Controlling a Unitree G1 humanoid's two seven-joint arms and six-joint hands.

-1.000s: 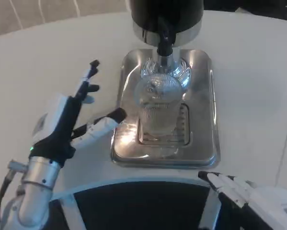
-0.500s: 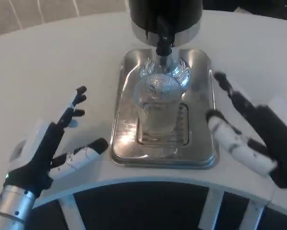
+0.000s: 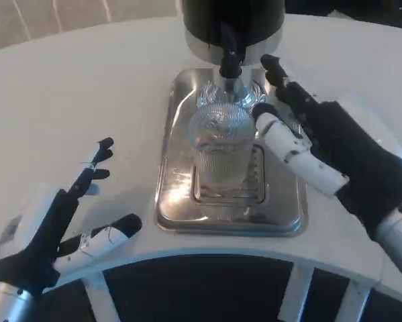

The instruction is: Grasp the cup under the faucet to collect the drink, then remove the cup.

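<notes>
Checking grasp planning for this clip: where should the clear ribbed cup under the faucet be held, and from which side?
Probably the cup at mid-wall, from its right: it stands upright, the faucet blocks the top, and the right hand is open beside it.

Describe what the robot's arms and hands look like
The left robot hand has a white back, a black palm side, slim white-and-black fingers with black tips, and a silver cylindrical forearm. The right robot hand matches: white shell, black covering, and white segmented fingers tipped in black.
</notes>
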